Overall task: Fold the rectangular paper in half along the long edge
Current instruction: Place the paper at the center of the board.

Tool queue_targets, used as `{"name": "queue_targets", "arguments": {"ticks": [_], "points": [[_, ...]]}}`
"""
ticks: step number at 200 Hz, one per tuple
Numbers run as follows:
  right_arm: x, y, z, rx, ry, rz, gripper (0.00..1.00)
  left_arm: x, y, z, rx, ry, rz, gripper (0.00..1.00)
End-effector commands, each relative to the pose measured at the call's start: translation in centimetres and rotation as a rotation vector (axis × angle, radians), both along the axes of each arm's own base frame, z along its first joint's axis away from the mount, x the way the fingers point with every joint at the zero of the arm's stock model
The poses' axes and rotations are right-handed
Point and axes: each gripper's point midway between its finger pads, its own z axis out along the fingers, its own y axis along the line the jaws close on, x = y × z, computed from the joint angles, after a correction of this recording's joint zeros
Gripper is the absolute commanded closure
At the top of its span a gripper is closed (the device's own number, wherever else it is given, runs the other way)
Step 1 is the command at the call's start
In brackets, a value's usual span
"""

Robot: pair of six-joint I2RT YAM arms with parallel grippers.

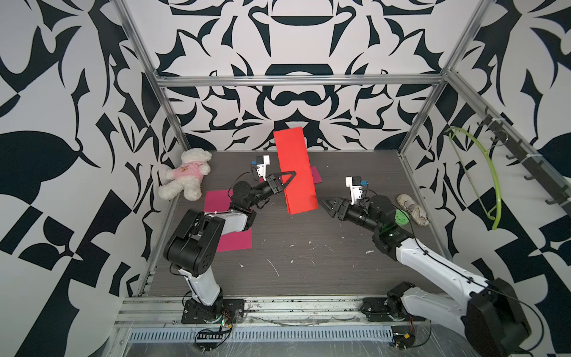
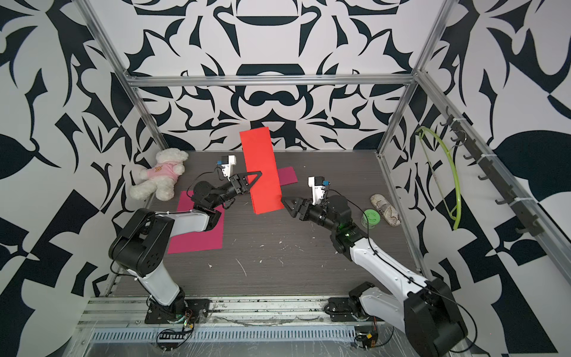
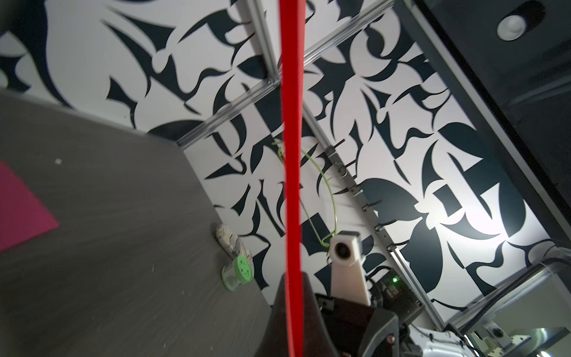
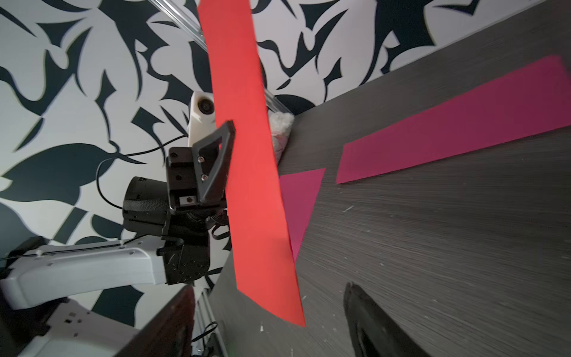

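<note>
Slippage is the main danger now. The left gripper (image 1: 292, 175) is closed on one long side of the red paper (image 1: 293, 148) and holds it in the air, nearly upright, above the far part of the worktop (image 1: 309, 262). In the left wrist view the sheet shows only as a thin band, edge-on. The grip is a small pinch near the middle of the long side, so the sheet could turn in it or slide out, and then it would fall flat or crooked.

The right gripper (image 1: 324, 204) stands open near the lower corner of the paper and holds nothing. If it closes on that corner at a bad angle, I think it would bend or crumple the corner, and the edges would no more lie together. At the lower end the paper seems to have two layers, but I cannot tell this surely. If they are layers, they could spread apart when the sheet is put down.

The paper may also come down on the magenta sheet (image 1: 315, 174) behind it, or on the larger magenta sheet (image 1: 234, 242) under the left arm, and press badly there.
</note>
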Motion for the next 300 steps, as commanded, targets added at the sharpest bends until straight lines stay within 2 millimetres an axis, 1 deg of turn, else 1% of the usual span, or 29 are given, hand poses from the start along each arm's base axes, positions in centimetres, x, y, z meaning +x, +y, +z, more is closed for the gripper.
{"name": "queue_targets", "arguments": {"ticks": [1,27,52,65,77,93,108,130,149,162,185,204,214,230,256,268,277,286,300], "points": [[0.5,-1.8,-0.6,-0.203,-0.058,-0.071,0.2,-1.1,-1.0,-4.5,0.116,0.115,-0.118,1.0],[0.5,-2.1,-1.2,-0.258,-0.051,-0.066,0.2,-2.0,-1.2,-8.6,0.27,0.201,-0.165,1.0],[0.6,-1.9,-1.7,-0.271,-0.044,-0.055,0.2,-3.1,-0.9,-11.0,0.435,0.234,-0.218,1.0],[0.6,-1.8,-1.9,-0.278,-0.043,-0.047,0.2,-4.2,-0.5,-12.5,0.548,0.251,-0.271,1.0],[0.6,-1.7,-2.1,-0.284,-0.039,-0.041,0.2,-5.0,-0.3,-12.9,0.616,0.243,-0.323,1.0],[0.6,-1.6,-2.3,-0.291,-0.04,-0.033,0.2,-5.9,-0.2,-13.2,0.663,0.234,-0.394,1.0],[0.6,-1.5,-2.7,-0.299,-0.033,-0.027,0.2,-6.6,-0.1,-13.9,0.723,0.229,-0.457,1.0],[0.6,-1.5,-3.0,-0.306,-0.029,-0.021,0.2,-7.7,-0.6,-14.5,0.822,0.173,-0.546,1.0],[0.4,-1.6,-3.4,-0.317,-0.023,-0.019,0.2,-7.9,-1.2,-15.0,0.889,0.105,-0.569,1.0],[0.4,-1.6,-3.7,-0.324,-0.019,-0.019,0.2,-8.0,-1.5,-16.0,0.96,0.087,-0.591,1.0],[0.4,-1.7,-4.4,-0.338,-0.006,-0.018,0.2,-9.1,-2.3,-18.0,1.069,0.071,-0.675,1.0],[0.5,-1.9,-4.7,-0.35,-0.003,-0.024,0.2,-9.7,-3.2,-19.3,1.11,0.044,-0.735,1.0],[0.4,-2.0,-4.8,-0.36,-0.002,-0.026,0.2,-10.3,-3.3,-19.9,1.127,0.061,-0.772,1.0],[0.3,-2.2,-5.1,-0.372,0.001,-0.03,0.2,-10.0,-3.6,-20.7,1.162,0.056,-0.778,1.0],[0.1,-2.4,-5.5,-0.384,0.01,-0.032,0.21,-8.9,-3.3,-22.4,1.252,0.076,-0.759,1.0],[0.0,-2.5,-5.8,-0.392,0.015,-0.033,0.21,-8.7,-3.2,-23.0,1.286,0.084,-0.761,0.95],[0.0,-2.6,-6.1,-0.4,0.02,-0.035,0.21,-8.5,-3.0,-23.4,1.32,0.085,-0.76,0.88],[0.0,-2.7,-6.6,-0.413,0.03,-0.034,0.21,-8.4,-3.0,-23.6,1.342,0.083,-0.756,0.78],[-0.1,-2.8,-7.2,-0.427,0.044,-0.029,0.21,-8.1,-2.9,-23.8,1.37,0.072,-0.734,0.57]]}}
